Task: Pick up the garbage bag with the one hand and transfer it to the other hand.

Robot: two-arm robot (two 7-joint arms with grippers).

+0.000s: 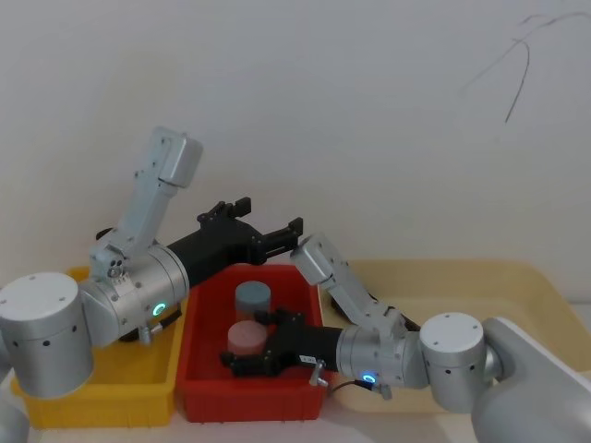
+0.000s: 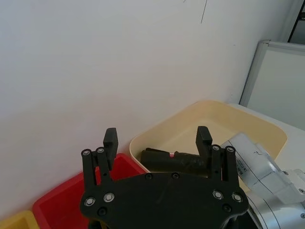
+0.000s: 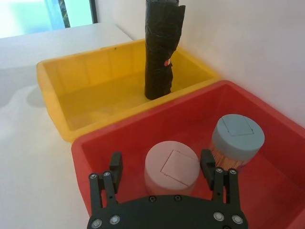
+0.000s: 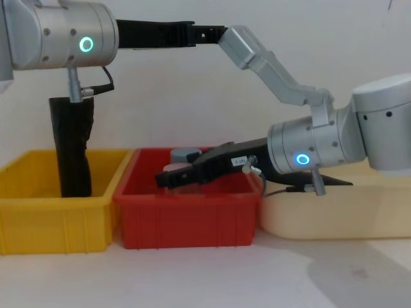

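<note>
Garbage bag [image 2: 178,160]: lies in the cream bin [image 2: 224,119], partly hidden behind the left gripper's body in the left wrist view.
Left gripper [image 2: 157,138]: raised above the red bin's [image 3: 267,119] far edge, fingers wide, empty.
Right gripper [image 3: 162,164]: low inside the red bin, fingers spread either side of the pink-lidded jar [image 3: 171,167], not touching it.
Other black roll [image 3: 162,47]: upright in the yellow bin [image 3: 81,76], its top visible in the chest view.
</note>
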